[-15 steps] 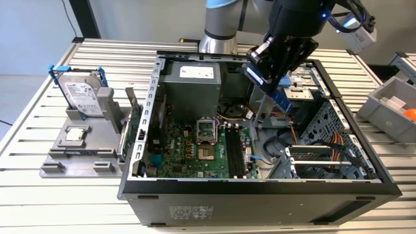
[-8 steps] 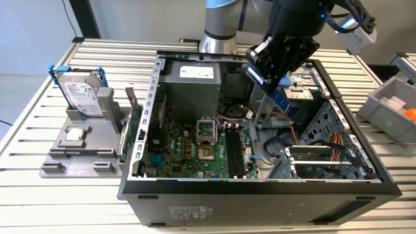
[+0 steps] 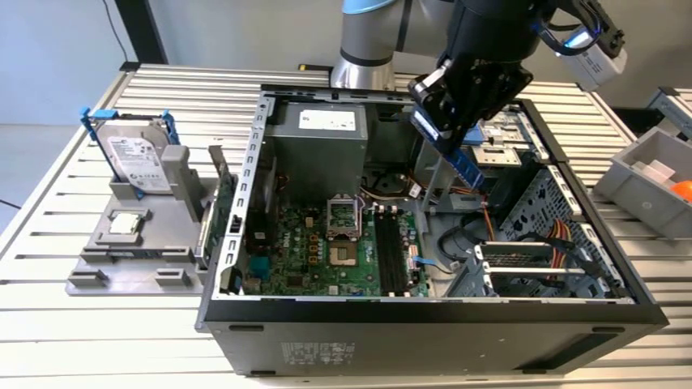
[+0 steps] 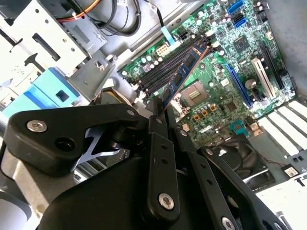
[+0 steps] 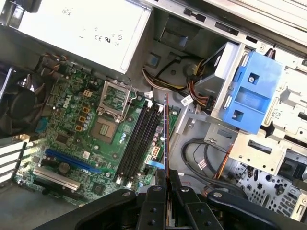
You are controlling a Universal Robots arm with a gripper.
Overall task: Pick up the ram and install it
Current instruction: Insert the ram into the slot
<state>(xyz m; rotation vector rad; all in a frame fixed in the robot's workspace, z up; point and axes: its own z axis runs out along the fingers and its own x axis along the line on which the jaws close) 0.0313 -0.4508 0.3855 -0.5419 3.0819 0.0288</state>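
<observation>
Claw clamped on the ram over the open case.
The ram hangs tilted, high above the motherboard and its black slots, toward the case's far side.

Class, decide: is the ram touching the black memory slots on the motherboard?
Apart. The exterior view shows the ram gripped in the hand, hanging clear above the slots.

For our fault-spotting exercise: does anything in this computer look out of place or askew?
The memory stick sits in no slot: the pincer holds it slanted over the open case; the black slots lie empty.
</observation>
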